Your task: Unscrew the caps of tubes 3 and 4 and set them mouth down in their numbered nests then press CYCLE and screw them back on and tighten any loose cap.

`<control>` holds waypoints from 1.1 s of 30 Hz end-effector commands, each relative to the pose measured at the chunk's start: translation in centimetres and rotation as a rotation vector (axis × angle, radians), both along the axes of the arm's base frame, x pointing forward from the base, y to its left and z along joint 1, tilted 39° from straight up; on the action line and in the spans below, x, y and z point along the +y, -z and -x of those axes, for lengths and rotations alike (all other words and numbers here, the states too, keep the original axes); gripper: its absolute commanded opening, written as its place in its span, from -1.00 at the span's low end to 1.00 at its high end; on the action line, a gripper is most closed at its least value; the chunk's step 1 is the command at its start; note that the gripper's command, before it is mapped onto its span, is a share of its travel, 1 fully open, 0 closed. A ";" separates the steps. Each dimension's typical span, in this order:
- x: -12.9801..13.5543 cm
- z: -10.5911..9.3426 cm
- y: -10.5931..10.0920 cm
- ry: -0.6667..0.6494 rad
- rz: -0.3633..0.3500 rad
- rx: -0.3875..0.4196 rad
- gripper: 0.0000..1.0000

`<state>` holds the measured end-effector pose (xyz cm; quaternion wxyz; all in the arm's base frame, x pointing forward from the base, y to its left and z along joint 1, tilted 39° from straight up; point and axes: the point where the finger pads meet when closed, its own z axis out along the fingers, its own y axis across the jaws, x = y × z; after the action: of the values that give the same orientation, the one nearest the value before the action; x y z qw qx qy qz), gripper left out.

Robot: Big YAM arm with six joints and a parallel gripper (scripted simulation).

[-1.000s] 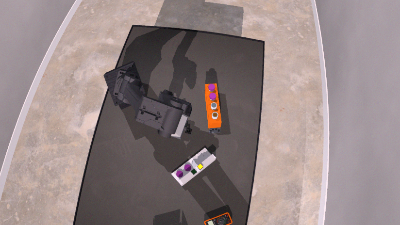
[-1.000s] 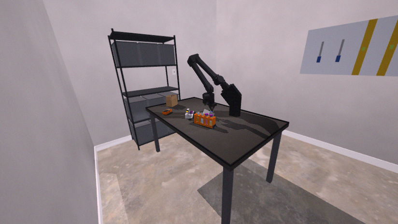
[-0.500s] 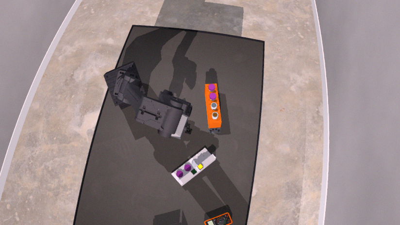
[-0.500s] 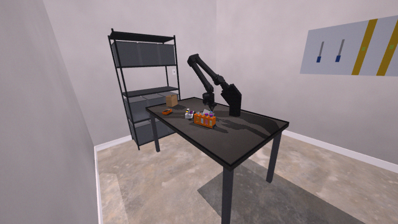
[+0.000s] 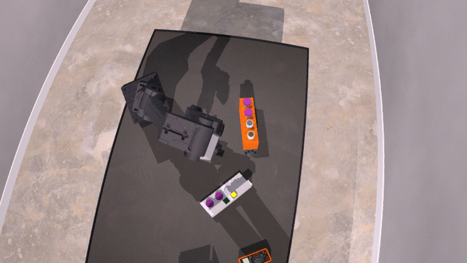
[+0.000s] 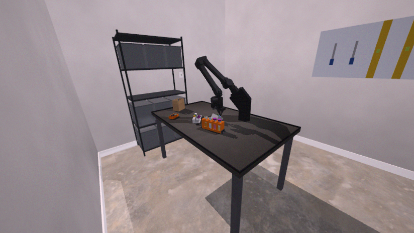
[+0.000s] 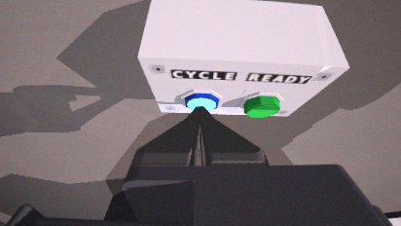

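Fingers of the gripper (image 7: 200, 113) are pressed together with nothing between them, and their joined tip meets the lower edge of the blue CYCLE key (image 7: 201, 101) in the wrist view; whether the key is pushed in cannot be told from here. Just beside it in the same white housing (image 7: 238, 39) sits the green READY key (image 7: 262, 106), untouched. In the top view the housing is hidden under the arm (image 5: 182, 130), which reaches from its base near the left long edge of the table (image 5: 195, 235) toward the middle. The orange decapping station (image 5: 250, 143) lies along the right long edge, well apart from the arm's base; two of its tubes carry purple caps (image 5: 246, 102), and the other two tubes (image 5: 250, 123) stand with their mouths uncovered. The white cap tray (image 5: 243, 182) sits closer to the near right corner, turned at an angle, with two purple caps (image 5: 219, 195) seated side by side in the nests at one end. Beside them on the tray a yellow-amber lamp (image 5: 233, 194) glows and a dark green lamp (image 5: 226, 200) looks unlit. An orange meter (image 5: 255, 258) lies at the near edge of the table. A dark shelf rack (image 6: 120, 63) and a brown box (image 6: 178, 104) stand at the far end in the exterior view.
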<state>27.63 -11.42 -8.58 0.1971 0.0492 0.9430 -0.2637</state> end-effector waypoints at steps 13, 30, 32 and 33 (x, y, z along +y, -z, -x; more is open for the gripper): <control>0.9 -0.4 -1.5 -0.001 -0.001 -0.025 -1.00; 1.7 0.6 -3.0 0.003 0.000 -0.019 -1.00; 1.7 0.6 -3.0 0.003 0.000 -0.019 -1.00; 1.7 0.6 -3.0 0.003 0.000 -0.019 -1.00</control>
<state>27.49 -9.72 -5.40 0.2102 0.0522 0.9400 -0.2636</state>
